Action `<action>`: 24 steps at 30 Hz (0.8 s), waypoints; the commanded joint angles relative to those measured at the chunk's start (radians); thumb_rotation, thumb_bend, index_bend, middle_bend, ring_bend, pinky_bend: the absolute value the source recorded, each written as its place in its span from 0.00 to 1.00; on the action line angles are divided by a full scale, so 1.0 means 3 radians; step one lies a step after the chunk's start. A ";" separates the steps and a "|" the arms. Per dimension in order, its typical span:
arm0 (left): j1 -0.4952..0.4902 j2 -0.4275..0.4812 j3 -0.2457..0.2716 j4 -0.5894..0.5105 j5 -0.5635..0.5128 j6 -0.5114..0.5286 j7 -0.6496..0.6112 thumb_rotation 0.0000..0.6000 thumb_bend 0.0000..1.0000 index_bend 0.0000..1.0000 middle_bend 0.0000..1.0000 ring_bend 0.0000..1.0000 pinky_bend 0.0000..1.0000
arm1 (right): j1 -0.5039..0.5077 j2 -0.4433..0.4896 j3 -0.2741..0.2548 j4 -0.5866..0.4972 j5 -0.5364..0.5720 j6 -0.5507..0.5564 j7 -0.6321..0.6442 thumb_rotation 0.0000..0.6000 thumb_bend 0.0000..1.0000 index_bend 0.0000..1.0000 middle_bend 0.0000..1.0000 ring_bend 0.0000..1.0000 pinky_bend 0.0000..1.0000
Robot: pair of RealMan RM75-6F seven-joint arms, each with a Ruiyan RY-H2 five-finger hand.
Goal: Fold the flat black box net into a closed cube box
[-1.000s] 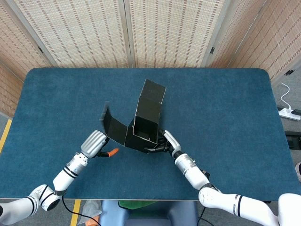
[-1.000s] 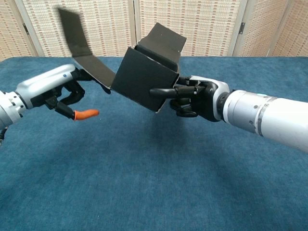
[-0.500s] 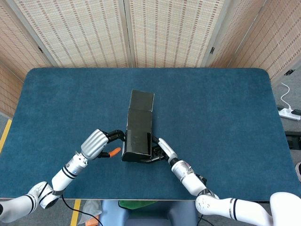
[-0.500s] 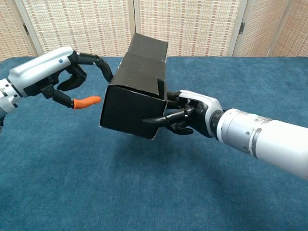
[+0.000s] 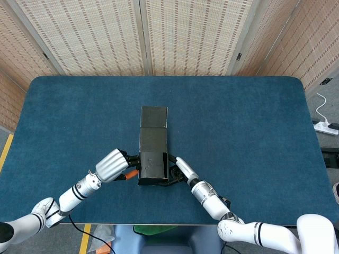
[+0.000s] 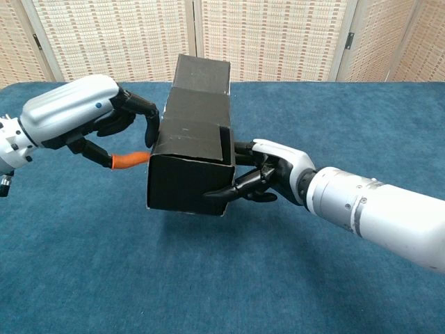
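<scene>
The black box (image 5: 152, 159) (image 6: 189, 163) is folded into a cube shape and held between both hands just above the blue table (image 5: 254, 127). One flap (image 5: 153, 116) (image 6: 202, 72) still stands out flat past its far end. My left hand (image 5: 113, 165) (image 6: 73, 117) presses curled fingers (image 6: 147, 115) and an orange-tipped thumb (image 6: 129, 159) against the box's left wall. On the other side, my right hand (image 5: 183, 170) (image 6: 272, 174) grips the right wall, with one finger reaching across the lower front edge.
The table top (image 6: 208, 278) is blue carpet-like cloth with nothing else on it. Woven screen panels (image 5: 175, 37) stand behind the far edge. A white power strip (image 5: 326, 127) lies on the floor at the right.
The open side flap has been folded shut against the box. The box turned square to me and sank lower. My left hand moved in from the flap to press on the left wall.
</scene>
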 commanded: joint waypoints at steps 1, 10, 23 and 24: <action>0.0021 -0.0127 -0.0003 0.0155 -0.0056 0.0065 -0.0015 1.00 0.35 0.36 0.37 0.86 0.90 | 0.0018 -0.0023 -0.0009 0.0038 0.0019 -0.0026 0.0002 1.00 0.34 0.58 0.63 0.78 1.00; 0.0110 -0.0338 -0.0002 0.0506 -0.0174 0.0227 -0.0127 1.00 0.34 0.35 0.35 0.85 0.89 | 0.0065 -0.0081 0.0000 0.0153 0.0065 -0.0099 0.0032 1.00 0.33 0.58 0.63 0.78 1.00; 0.0067 -0.0486 0.0191 0.1001 0.0006 0.0479 -0.0076 1.00 0.34 0.39 0.37 0.85 0.89 | 0.0085 -0.0122 -0.0015 0.0210 0.0088 -0.0094 -0.0008 1.00 0.32 0.58 0.62 0.78 1.00; 0.0055 -0.0503 0.0215 0.1051 0.0029 0.0496 -0.0071 1.00 0.34 0.40 0.38 0.85 0.88 | 0.0088 -0.0132 -0.0018 0.0222 0.0088 -0.0083 -0.0024 1.00 0.32 0.58 0.62 0.78 1.00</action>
